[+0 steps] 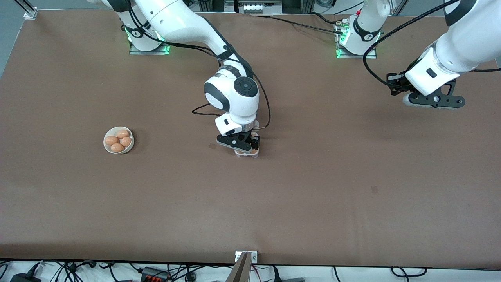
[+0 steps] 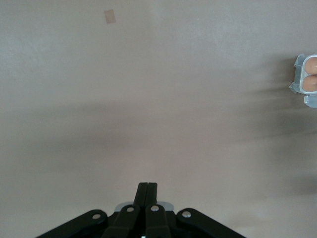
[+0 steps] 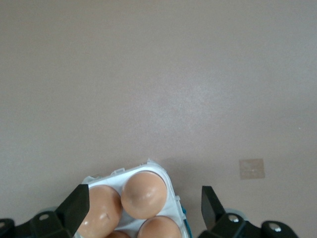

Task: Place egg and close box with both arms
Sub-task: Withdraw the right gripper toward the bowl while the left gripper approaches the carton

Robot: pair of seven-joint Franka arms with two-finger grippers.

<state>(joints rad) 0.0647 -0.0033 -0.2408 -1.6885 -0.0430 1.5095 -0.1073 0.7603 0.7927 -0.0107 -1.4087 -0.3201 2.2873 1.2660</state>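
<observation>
Eggs (image 3: 143, 194) fill the box (image 3: 168, 186) beneath the right tool (image 3: 143, 208), fingers apart; left tool (image 2: 147, 191), fingers together, waits over the table (image 1: 352, 196).

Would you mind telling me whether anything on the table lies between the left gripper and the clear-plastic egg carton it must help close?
Nothing visible does. The left gripper, fingers shut, hangs over bare brown table toward the left arm's end. The clear-plastic egg carton sits mid-table under the open right gripper, with only bare tabletop between.
</observation>
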